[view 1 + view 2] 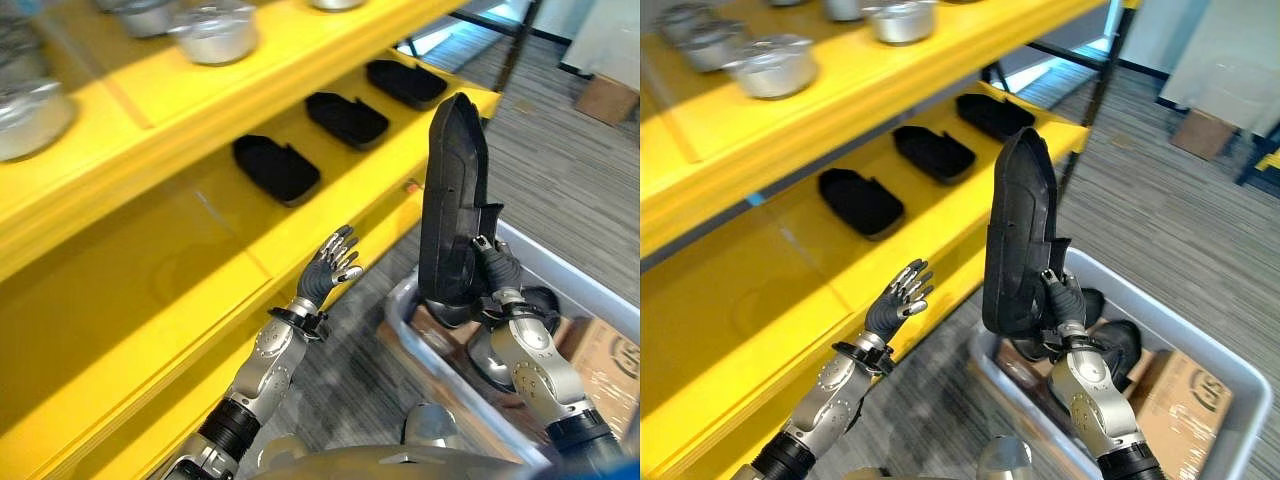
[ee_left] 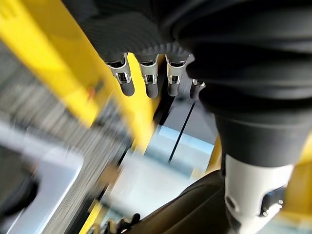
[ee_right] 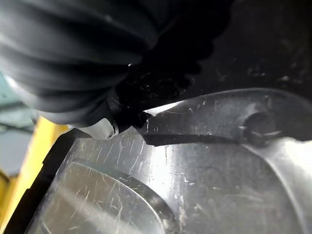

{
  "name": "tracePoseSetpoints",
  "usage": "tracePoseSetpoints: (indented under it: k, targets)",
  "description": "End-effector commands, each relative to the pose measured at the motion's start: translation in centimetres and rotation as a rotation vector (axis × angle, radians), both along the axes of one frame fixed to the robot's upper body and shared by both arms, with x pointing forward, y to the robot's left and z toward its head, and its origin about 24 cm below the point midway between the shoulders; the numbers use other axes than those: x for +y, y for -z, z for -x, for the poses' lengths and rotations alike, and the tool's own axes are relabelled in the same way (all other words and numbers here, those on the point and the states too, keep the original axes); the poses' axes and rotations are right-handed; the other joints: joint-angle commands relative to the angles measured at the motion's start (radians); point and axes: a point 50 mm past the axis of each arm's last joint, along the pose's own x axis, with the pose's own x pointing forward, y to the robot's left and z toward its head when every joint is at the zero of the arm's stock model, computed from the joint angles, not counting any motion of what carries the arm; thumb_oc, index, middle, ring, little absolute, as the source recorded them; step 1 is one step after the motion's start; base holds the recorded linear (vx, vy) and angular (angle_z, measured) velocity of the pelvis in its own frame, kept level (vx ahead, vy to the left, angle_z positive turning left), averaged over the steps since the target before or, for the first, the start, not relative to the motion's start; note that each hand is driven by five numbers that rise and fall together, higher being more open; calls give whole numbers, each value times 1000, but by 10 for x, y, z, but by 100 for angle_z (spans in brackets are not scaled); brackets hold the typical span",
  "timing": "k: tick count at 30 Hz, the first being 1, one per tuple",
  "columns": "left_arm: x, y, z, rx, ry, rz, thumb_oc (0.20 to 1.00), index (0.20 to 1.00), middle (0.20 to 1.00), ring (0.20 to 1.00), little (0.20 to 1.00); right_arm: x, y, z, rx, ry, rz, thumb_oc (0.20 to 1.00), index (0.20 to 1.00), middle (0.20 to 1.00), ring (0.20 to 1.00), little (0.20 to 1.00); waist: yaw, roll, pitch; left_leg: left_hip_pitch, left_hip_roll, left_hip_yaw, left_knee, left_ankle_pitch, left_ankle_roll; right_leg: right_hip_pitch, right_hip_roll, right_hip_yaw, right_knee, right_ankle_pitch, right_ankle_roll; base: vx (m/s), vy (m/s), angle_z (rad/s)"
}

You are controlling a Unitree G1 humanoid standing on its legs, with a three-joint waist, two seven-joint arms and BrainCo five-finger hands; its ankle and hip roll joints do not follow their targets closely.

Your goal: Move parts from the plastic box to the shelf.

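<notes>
Above the right hand's [image 1: 1065, 300] fingers [image 1: 498, 265] a long black part [image 1: 1018, 235] stands nearly upright, its lower end clamped where they curl round it, the rest rising well clear of the hand. Up close in the right wrist view, the part's scratched, shiny dark surface [image 3: 204, 161] sits right against the hand. Below and behind that hand lies the grey plastic box [image 1: 1230, 372], with more dark parts [image 1: 1120, 345] and a brown carton [image 1: 1185, 395] inside it. Over on the other side, the left hand [image 1: 328, 270] is raised with fingers [image 1: 912, 285] straight and spread, holding nothing, close to the front edge of the yellow shelf [image 1: 200, 270]. Beyond those fingers, three black parts [image 1: 277, 168] lie flat in a row on that shelf level, well apart from the held one. Higher still, silver metal pots [image 1: 770, 65] sit on the top shelf.
</notes>
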Motion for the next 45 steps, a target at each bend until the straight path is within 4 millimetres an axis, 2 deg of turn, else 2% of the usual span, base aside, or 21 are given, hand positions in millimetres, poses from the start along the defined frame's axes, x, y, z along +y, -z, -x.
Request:
tracePoseSetpoints:
  k: [1, 2, 3, 6, 11, 12, 18, 21, 23, 25, 27, 29, 30, 33, 34, 35, 39, 45]
  targets:
    - [13, -6, 5, -49, -30, -34, 1000, 1000, 1000, 1000, 1000, 17, -31, -17, -149, -48, -75, 200, 200, 200, 200, 200, 22, -35, -12, 74, 56, 29, -36, -99, -80, 78, 127, -28, -168, 22, -13, -38, 341, 117]
    - [16, -5, 7, -45, -39, -46, 1000, 1000, 1000, 1000, 1000, 18, -31, -17, -150, -59, -77, 200, 200, 200, 200, 200, 30, -32, -11, 78, 49, 27, -50, -96, -79, 83, 120, -34, -175, 30, -5, -13, 418, 82]
    - [25, -1, 11, -34, -79, -60, 1000, 1000, 1000, 1000, 1000, 24, -29, -15, -141, -99, -73, 200, 200, 200, 200, 200, 52, -27, -9, 89, 30, 12, -78, -89, -73, 97, 101, -46, -198, 57, 19, -7, 385, 48]
    - [32, -2, 14, -52, -97, -79, 1000, 1000, 1000, 1000, 1000, 30, -29, -15, -137, -133, -70, 200, 200, 200, 200, 200, 70, -28, -8, 93, 22, 4, -97, -85, -67, 103, 88, -53, -214, 74, 35, -19, 201, 10]
    - [43, -3, 23, -66, -151, -99, 1000, 1000, 1000, 1000, 1000, 48, -31, -13, -143, -246, -74, 200, 200, 200, 200, 200, 136, -44, 4, 72, -4, -20, -95, -92, -44, 108, 39, -83, -236, 112, 79, -83, 211, 13]
    - [46, -5, 25, -77, -165, -105, 1000, 1000, 1000, 1000, 1000, 55, -31, -13, -136, -286, -79, 200, 200, 200, 200, 200, 160, -53, 9, 59, -14, -25, -83, -100, -33, 112, 22, -94, -250, 129, 94, -114, 196, 26]
    - [49, -6, 23, -75, -145, -130, 1000, 1000, 1000, 1000, 1000, 67, -29, -13, -117, -325, -105, 200, 200, 200, 200, 200, 210, -68, 31, 14, -38, -44, -24, -136, -5, 109, -25, -116, -273, 192, 117, -112, 118, 22]
    - [41, -9, 17, -86, -66, -149, 1000, 1000, 1000, 1000, 1000, 76, -27, -18, -121, -305, -112, 200, 200, 200, 200, 200, 242, -75, 52, -25, -73, -62, 21, -166, 25, 104, -86, -131, -278, 263, 128, -114, 193, 24]
    - [38, -10, 15, -77, -50, -128, 1000, 1000, 1000, 1000, 1000, 76, -28, -19, -136, -296, -104, 200, 200, 200, 200, 200, 241, -71, 56, -33, -91, -72, 19, -170, 40, 92, -91, -117, -251, 268, 126, -41, 238, 18]
    - [33, -5, 14, -34, -22, -122, 1000, 1000, 1000, 1000, 1000, 74, -28, -18, -127, -265, -100, 200, 200, 200, 200, 200, 226, -65, 56, -29, -125, -114, 1, -174, 63, 72, -64, -53, -201, 246, 117, 64, 272, 29]
    - [30, 1, 16, 3, 2, -120, 1000, 1000, 1000, 1000, 1000, 69, -26, -15, -112, -234, -106, 200, 200, 200, 200, 200, 207, -65, 53, -22, -145, -145, -29, -156, 83, 36, -29, 10, -159, 262, 102, 63, 158, 49]
    - [28, 7, 19, 30, 31, -127, 1000, 1000, 1000, 1000, 1000, 65, -25, -13, -98, -226, -112, 200, 200, 200, 200, 200, 183, -64, 50, -3, -153, -182, -68, -148, 90, 4, 31, 73, -117, 248, 101, 85, 84, 41]
    - [27, 10, 22, 41, 36, -130, 1000, 1000, 1000, 1000, 1000, 63, -24, -12, -92, -228, -112, 200, 200, 200, 200, 200, 175, -66, 49, 9, -155, -187, -93, -138, 87, -4, 66, 79, -111, 237, 103, 85, 42, 40]
    - [27, 12, 25, 55, 33, -123, 1000, 1000, 1000, 1000, 1000, 59, -24, -10, -85, -249, -105, 200, 200, 200, 200, 200, 161, -70, 45, 33, -159, -189, -140, -116, 76, -26, 122, 79, -110, 236, 112, 77, 27, 20]
    - [25, 13, 26, 66, 28, -107, 1000, 1000, 1000, 1000, 1000, 55, -21, -9, -64, -266, -102, 200, 200, 200, 200, 200, 143, -75, 40, 41, -164, -198, -151, -112, 67, -35, 169, 88, -135, 226, 109, 98, 14, -1]
    - [25, 12, 27, 68, 28, -104, 1000, 1000, 1000, 1000, 1000, 55, -20, -9, -62, -267, -102, 200, 200, 200, 200, 200, 141, -76, 40, 41, -165, -199, -151, -112, 66, -34, 175, 90, -139, 225, 108, 136, -17, -1]
    - [20, 12, 26, 67, 22, -93, 1000, 1000, 1000, 1000, 1000, 49, -17, -7, -71, -253, -55, 200, 200, 200, 200, 200, 107, -82, 21, 38, -185, -252, -151, -109, 72, -21, 223, 200, -215, 203, 80, 132, -78, 25]
    - [24, 11, 29, 76, -19, -92, 1000, 1000, 1000, 1000, 1000, 52, -14, -4, -60, -241, -72, 200, 200, 200, 200, 200, 125, -85, 17, 13, -173, -222, -151, -98, 61, 27, 235, 182, -296, 166, 61, 44, -142, 19]
